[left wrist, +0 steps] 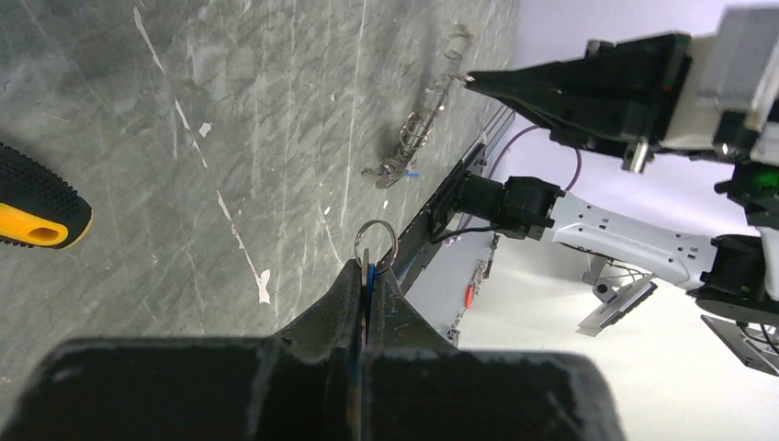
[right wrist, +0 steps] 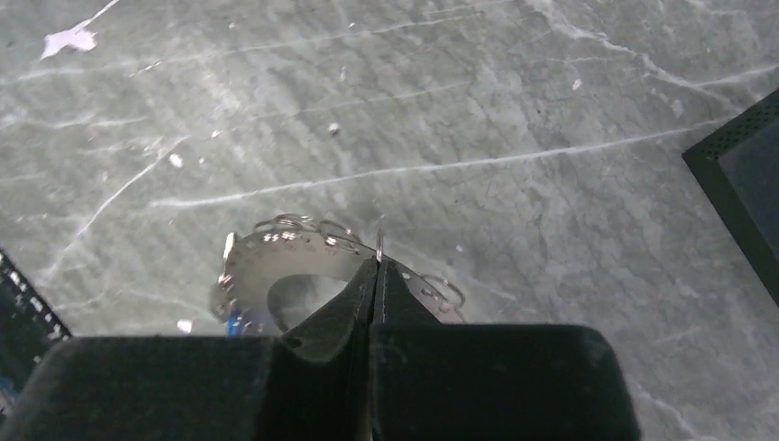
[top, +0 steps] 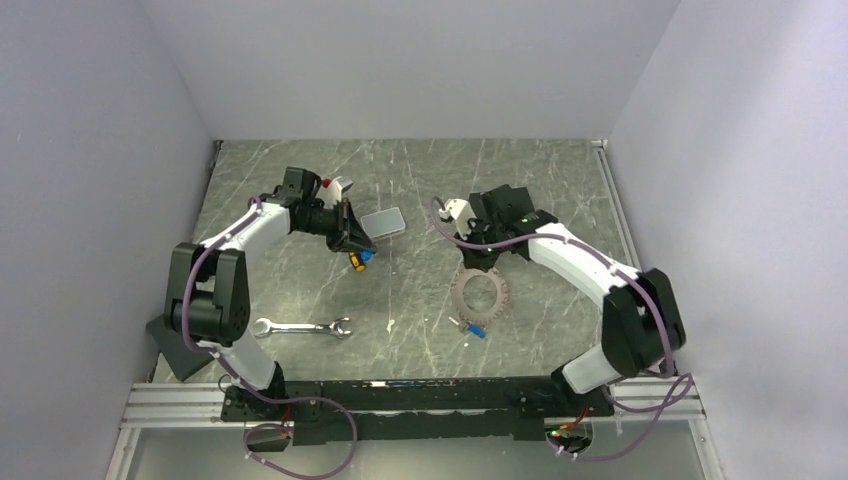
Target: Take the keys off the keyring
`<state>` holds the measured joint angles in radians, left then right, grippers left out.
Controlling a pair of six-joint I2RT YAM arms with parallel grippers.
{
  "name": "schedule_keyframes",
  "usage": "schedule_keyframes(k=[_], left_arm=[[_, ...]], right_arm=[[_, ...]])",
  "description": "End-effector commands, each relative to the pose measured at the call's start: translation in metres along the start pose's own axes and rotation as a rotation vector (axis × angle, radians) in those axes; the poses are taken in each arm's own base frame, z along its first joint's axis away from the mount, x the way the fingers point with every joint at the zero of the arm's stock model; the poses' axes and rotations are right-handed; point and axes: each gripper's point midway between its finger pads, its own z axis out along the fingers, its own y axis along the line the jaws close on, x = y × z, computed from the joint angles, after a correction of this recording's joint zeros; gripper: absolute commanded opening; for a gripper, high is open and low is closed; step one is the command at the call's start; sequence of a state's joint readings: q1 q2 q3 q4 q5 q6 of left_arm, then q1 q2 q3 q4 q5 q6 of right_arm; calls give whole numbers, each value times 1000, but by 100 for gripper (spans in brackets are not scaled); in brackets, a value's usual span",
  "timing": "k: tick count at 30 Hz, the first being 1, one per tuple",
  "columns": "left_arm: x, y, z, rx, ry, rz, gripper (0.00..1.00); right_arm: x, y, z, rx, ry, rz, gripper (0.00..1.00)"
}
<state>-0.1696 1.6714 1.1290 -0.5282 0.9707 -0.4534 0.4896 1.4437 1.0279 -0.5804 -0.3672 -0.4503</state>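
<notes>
The keyring (top: 480, 292), a grey metal ring fringed with small loops, lies right of centre. It shows edge-on in the left wrist view (left wrist: 413, 138). My right gripper (top: 478, 262) is shut on a small loop at the keyring's far rim (right wrist: 276, 253), with the fingertips (right wrist: 378, 262) pressed together. A blue-headed key (top: 478, 330) lies at the ring's near edge and also shows in the right wrist view (right wrist: 234, 322). My left gripper (top: 360, 250) is shut on another blue key (left wrist: 370, 271). That key's small split ring (left wrist: 375, 243) sticks out past the tips, above the table.
A yellow-and-black screwdriver (left wrist: 37, 207) lies by my left gripper (top: 356, 264). A grey flat pad (top: 383, 222) sits behind it. A silver wrench (top: 300, 327) lies near the left arm's base. A black-edged object (right wrist: 735, 175) shows at the right of the right wrist view.
</notes>
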Motion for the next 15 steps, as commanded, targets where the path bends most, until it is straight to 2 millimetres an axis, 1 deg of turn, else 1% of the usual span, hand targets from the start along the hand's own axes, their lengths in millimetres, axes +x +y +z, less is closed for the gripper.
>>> schedule_keyframes(k=[1,3,7,10,14,15], left_arm=[[1,-15,-9,39,-34,96,0],[5,-13,-11,27,-35,112,0],[11,-11,-12,22,-24,138,0],[17,-6,-10,13,-6,149,0],[23,3,-4,-15,20,175,0],[25,4,-2,-24,27,186,0]], right_arm=[[-43,-27,12,54,-98,8,0],[-46,-32,22,44,-96,13,0],[-52,-40,35,52,-109,19,0],[-54,-44,42,52,-112,29,0],[-55,-44,52,30,-107,49,0],[-56,-44,53,25,-104,53,4]])
